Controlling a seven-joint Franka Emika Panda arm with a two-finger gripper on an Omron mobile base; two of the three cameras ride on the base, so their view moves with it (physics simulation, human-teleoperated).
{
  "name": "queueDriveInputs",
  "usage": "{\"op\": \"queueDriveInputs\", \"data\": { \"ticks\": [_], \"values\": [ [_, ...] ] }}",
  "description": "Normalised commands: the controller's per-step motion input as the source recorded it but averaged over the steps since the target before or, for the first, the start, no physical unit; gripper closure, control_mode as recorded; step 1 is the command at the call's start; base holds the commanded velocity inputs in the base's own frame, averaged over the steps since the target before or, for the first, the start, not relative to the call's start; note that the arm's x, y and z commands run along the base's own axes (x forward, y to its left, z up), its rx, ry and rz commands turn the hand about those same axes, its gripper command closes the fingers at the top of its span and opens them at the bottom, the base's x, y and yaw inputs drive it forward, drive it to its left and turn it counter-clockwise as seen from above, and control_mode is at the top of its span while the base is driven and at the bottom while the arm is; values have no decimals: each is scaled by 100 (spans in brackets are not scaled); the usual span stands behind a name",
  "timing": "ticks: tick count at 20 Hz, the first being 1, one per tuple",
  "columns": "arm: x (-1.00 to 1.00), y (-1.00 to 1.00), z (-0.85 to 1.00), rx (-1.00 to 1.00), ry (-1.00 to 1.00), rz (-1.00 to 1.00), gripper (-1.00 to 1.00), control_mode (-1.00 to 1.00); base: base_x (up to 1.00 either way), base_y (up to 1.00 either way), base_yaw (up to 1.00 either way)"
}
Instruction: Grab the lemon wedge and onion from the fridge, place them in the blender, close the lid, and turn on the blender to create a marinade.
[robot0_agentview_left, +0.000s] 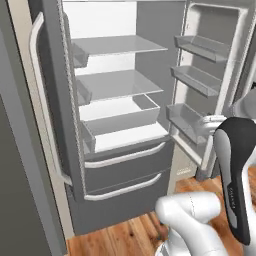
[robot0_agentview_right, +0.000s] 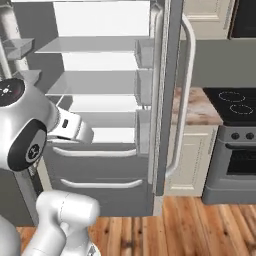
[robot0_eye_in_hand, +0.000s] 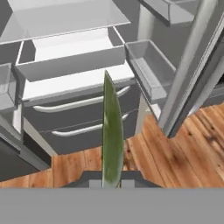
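The gripper (robot0_eye_in_hand: 112, 183) grips the thin green lemon wedge (robot0_eye_in_hand: 112, 131), clear of the open grey-steel fridge (robot0_agentview_left: 120, 180). Fetching step seems half done; next, carrying it to the blender.

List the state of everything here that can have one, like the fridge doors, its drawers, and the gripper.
Tall grey-steel fridge: both upper doors swung wide open, white inside showing.
Two grey lower drawers with silvery handles: pushed shut.
Clear shelves: bare as far as they show.
Clear door bins: nothing visible in them.
Two-finger gripper: shut on a thin green lemon wedge that stands upright between its fingertips.
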Motion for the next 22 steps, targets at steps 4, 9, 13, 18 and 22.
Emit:
{"op": "queueDriveInputs", "data": {
  "ticks": [4, 9, 13, 18, 22],
  "values": [
    [0, 0, 0, 0, 0, 0, 100, 100, -92, -4, -65],
    [0, 0, 0, 0, 0, 0, 100, 100, -31, 0, -84],
    [0, 0, 0, 0, 0, 0, 100, 100, 0, -26, -86],
    [0, 0, 0, 0, 0, 0, 100, 100, 1, -61, -78],
    [0, 0, 0, 0, 0, 0, 100, 100, 14, -62, -73]
  ]
}}
